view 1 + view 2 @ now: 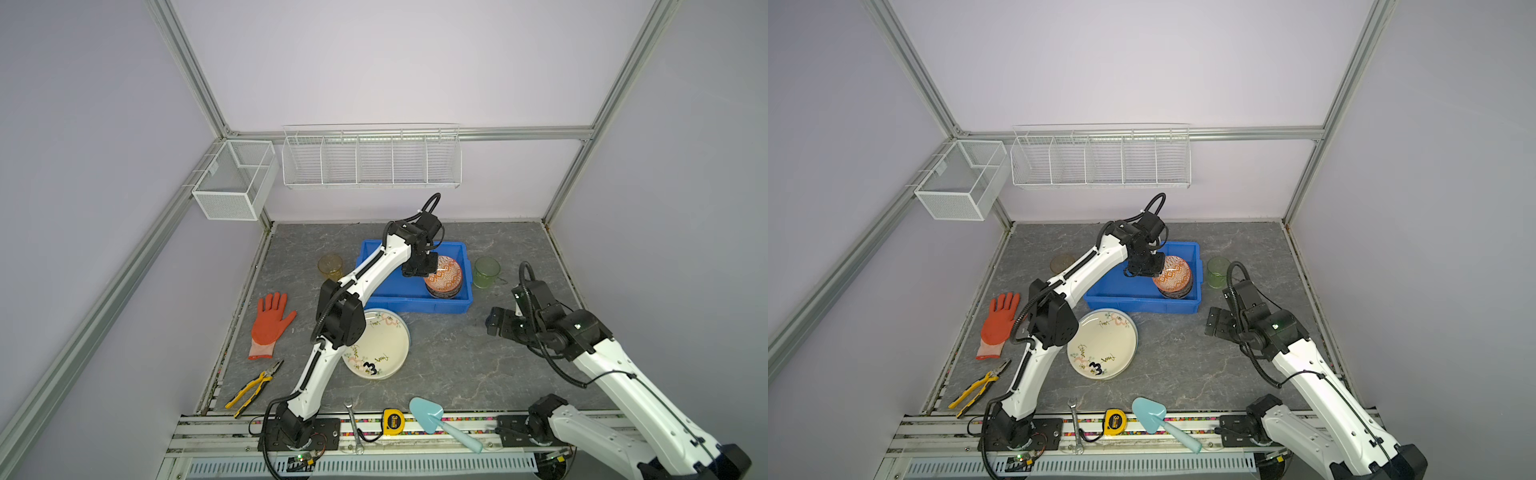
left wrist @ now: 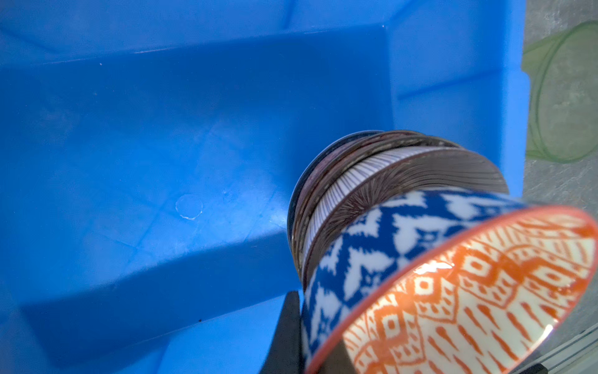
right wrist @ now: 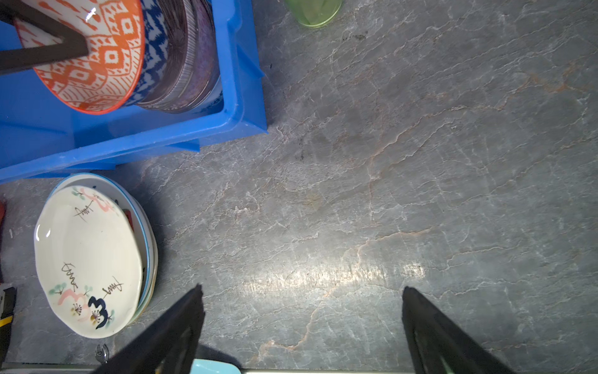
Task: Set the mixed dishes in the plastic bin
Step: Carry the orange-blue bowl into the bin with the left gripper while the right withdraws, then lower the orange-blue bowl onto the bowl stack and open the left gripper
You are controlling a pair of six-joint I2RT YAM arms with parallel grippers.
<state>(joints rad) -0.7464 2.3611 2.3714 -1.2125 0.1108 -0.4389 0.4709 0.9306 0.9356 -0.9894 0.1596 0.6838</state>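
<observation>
The orange-white bowl (image 1: 445, 277), topmost of a tilted stack of bowls (image 2: 372, 181) inside the blue plastic bin (image 1: 415, 305), is pinched at its rim by the left hand (image 1: 419, 271), while the right hand (image 3: 302, 291) is held spread above the tabletop (image 1: 449, 353).

Bright-blue bin (image 1: 415, 306) w/ top bowl (image 1: 444, 274) in orange/wht diamonds, its outside (image 2: 372, 246) blue/wht zigzag, lower bowls (image 2: 356, 181) dark brown w/ fine stripes; plate (image 1: 380, 345) cream w/ pink-green sprigs & black "3"; green cup (image 1: 486, 271), amber cup (image 1: 330, 266); table (image 1: 457, 353) grey, veined; my right claw (image 3: 302, 288) black.
</observation>
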